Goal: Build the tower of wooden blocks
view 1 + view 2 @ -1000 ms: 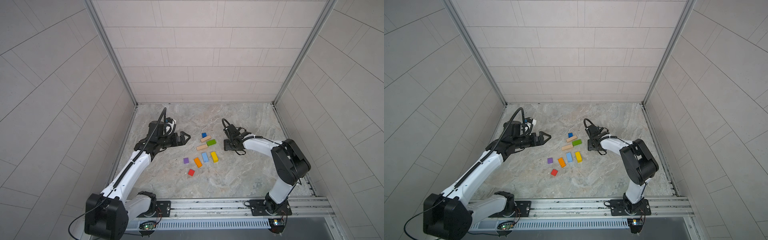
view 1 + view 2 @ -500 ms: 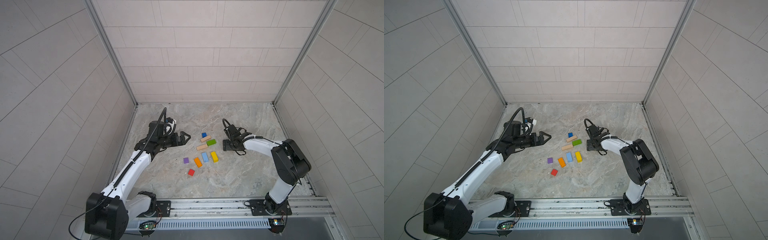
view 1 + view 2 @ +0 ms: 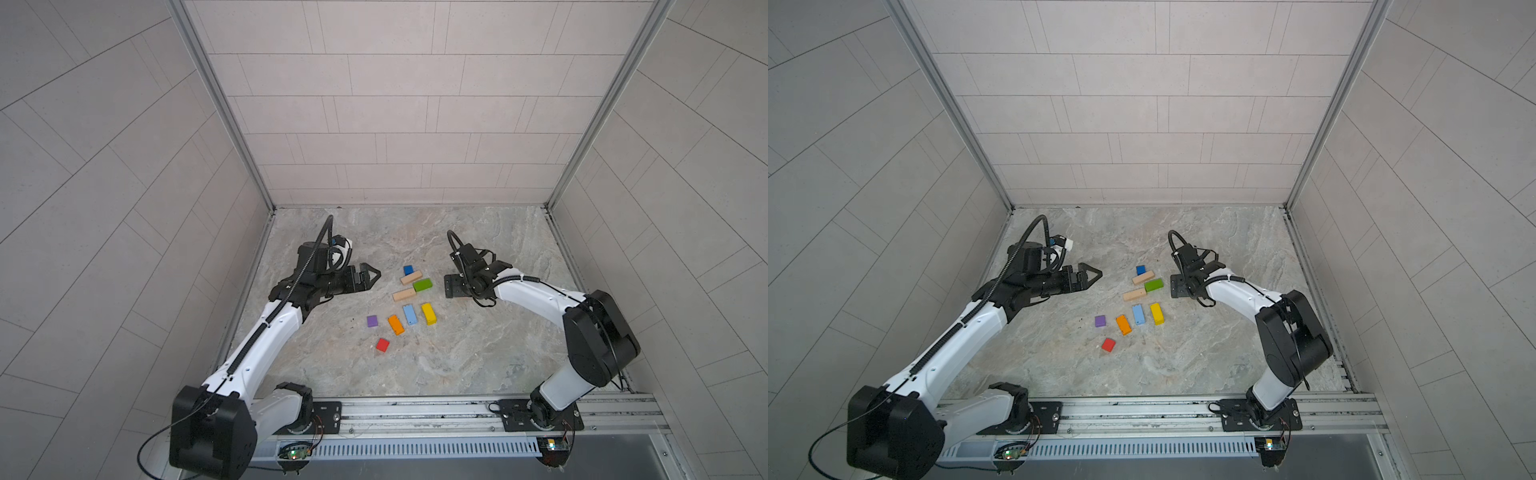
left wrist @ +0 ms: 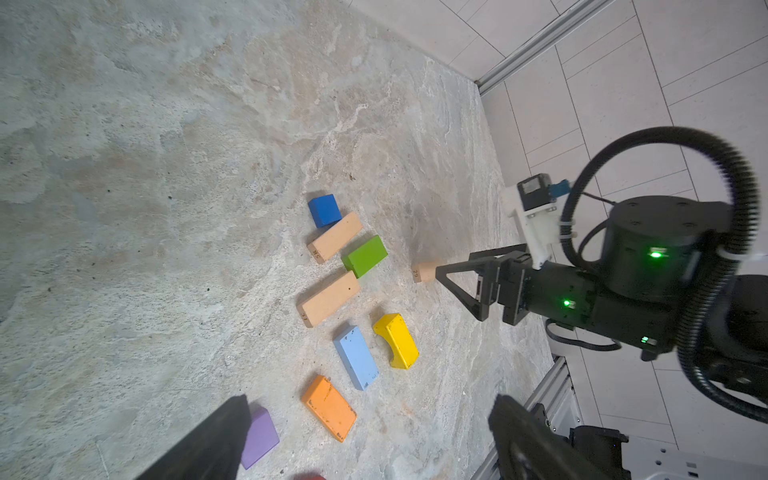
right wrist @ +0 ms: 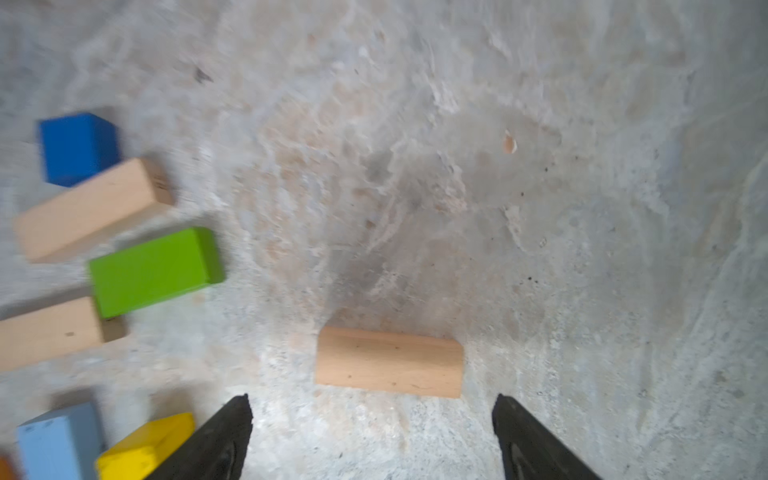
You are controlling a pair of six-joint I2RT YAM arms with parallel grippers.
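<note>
Your lab robot cell, tiled walls (image 3: 395, 124) on three sides, aluminium corner posts (image 3: 222, 104), stone-patterned table (image 3: 478, 365), metal mounting rail (image 3: 415, 409) at its near edge.

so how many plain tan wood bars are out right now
3. The first tan bar lies next to the dark-blue cube. The second tan bar is beside the green bar. The third tan bar lies apart, just off the right gripper, which hides it in both top views.
</note>
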